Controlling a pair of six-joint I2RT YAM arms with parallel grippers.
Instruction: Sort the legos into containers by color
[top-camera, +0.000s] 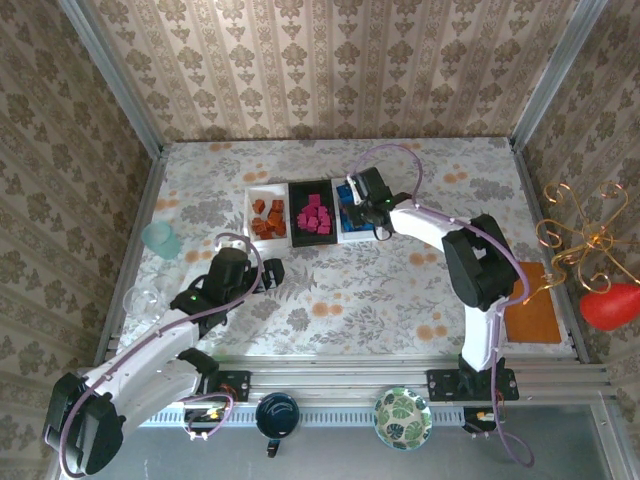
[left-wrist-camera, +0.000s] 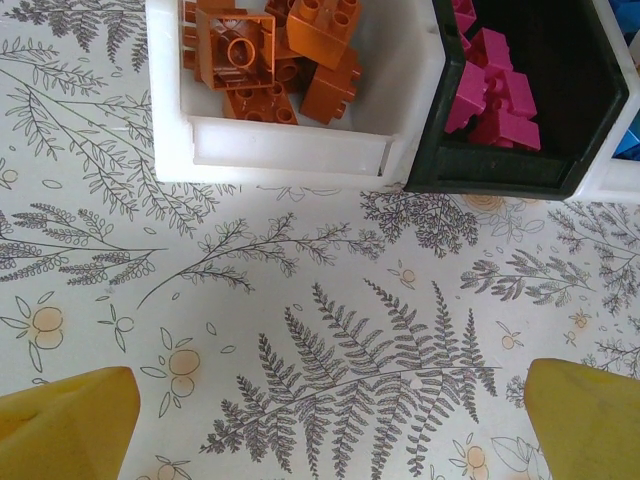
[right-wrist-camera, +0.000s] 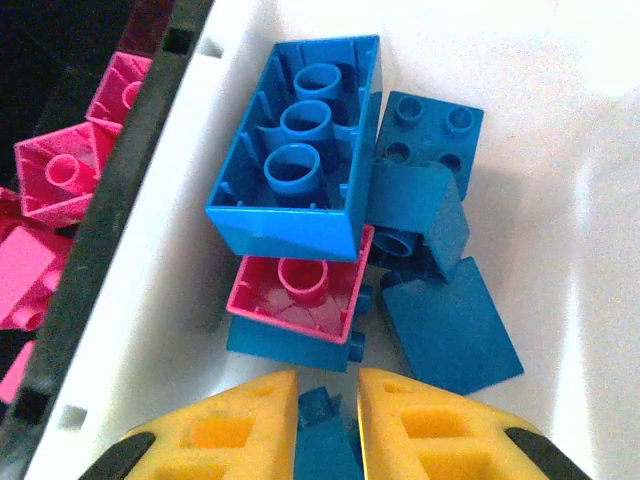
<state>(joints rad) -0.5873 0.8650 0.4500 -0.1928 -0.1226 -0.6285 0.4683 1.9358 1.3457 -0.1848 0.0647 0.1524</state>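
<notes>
Three containers stand in a row: a white tray (top-camera: 250, 215) of orange legos (left-wrist-camera: 270, 50), a black tray (top-camera: 311, 184) of magenta-pink legos (left-wrist-camera: 490, 90), and a right white tray (right-wrist-camera: 560, 120) of blue legos (right-wrist-camera: 300, 150). One pink lego (right-wrist-camera: 300, 285) lies upside down among the blue ones. My right gripper (right-wrist-camera: 328, 420) reaches down into that right tray, part shut above a small blue lego (right-wrist-camera: 325, 445). My left gripper (left-wrist-camera: 330, 420) hovers open over the bare tablecloth just in front of the orange tray, nothing between its fingers (left-wrist-camera: 65, 425).
A teal cup (top-camera: 160, 240) and a clear glass (top-camera: 140, 300) stand at the table's left side. A dark cup (top-camera: 277, 415) and a green-patterned bowl (top-camera: 403, 418) sit on the near rail. An orange pad (top-camera: 530, 310) lies at the right edge.
</notes>
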